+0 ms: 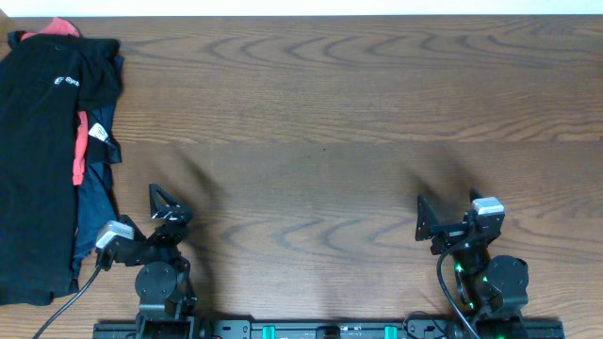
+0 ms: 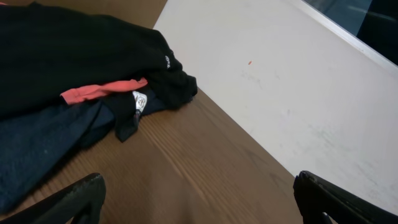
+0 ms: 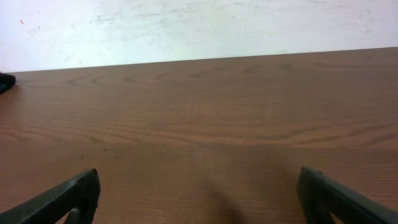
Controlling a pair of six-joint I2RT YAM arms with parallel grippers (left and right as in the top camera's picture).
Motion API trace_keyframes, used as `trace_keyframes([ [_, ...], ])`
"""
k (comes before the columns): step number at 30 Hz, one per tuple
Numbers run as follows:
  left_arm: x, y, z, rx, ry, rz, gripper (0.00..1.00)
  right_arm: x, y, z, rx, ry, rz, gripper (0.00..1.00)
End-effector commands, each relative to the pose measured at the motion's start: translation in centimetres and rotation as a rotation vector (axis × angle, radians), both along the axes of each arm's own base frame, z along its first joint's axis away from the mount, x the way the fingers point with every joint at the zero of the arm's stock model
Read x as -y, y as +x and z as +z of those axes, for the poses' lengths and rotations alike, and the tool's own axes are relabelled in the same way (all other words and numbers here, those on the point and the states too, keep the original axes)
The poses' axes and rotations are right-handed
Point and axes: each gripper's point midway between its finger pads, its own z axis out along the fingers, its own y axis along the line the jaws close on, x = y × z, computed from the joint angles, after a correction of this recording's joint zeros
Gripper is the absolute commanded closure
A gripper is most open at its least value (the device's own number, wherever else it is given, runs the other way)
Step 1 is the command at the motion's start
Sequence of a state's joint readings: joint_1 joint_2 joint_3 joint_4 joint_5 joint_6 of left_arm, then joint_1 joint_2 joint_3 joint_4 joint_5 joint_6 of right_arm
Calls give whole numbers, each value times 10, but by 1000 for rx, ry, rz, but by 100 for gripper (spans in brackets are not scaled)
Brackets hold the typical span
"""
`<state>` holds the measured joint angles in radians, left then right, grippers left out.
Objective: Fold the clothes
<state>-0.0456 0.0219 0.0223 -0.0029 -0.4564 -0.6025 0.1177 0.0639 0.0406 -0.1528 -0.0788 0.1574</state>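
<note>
Table: brown wood-grain table (image 1: 330, 113); bare boards run ahead of both pairs of fingers to the far edge, and the whole stretch between the two pairs is open.
Far edge: straight, with a plain white surface (image 2: 280, 81) beyond it, ahead and to the right of the left fingers.
Black shirt: soft black short-sleeved shirt with small white logo prints (image 1: 38, 141); crumpled on top of the heap, ahead and to the left of the left fingers, reaching the table's left edge.
Navy garment: dark blue fabric (image 1: 94, 202) under the black shirt; its loose edge is the part nearest the left fingers, not touching them.
Orange-red garment: thin orange-red strip (image 1: 81, 155) showing between the black and the navy.
Left fingers: black left fingers (image 2: 78, 199) spread wide, holding nothing, above bare wood.
Right fingers: black right fingers (image 3: 68, 196) spread wide, holding nothing, well apart from the heap.
Tag: small white label (image 2: 140, 101) at the heap's right edge.
</note>
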Motion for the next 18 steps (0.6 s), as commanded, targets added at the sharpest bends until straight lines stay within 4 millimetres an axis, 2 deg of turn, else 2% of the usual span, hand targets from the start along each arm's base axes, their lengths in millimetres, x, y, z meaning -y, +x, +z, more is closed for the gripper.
trace_keyframes([
  [1, -4, -2, -17, -56, 5, 26, 2, -8, -3, 1, -15, 21, 38, 1],
  [18, -12, -7, -16, -56, 11, 76, 2, -8, -3, 1, -15, 21, 38, 1],
])
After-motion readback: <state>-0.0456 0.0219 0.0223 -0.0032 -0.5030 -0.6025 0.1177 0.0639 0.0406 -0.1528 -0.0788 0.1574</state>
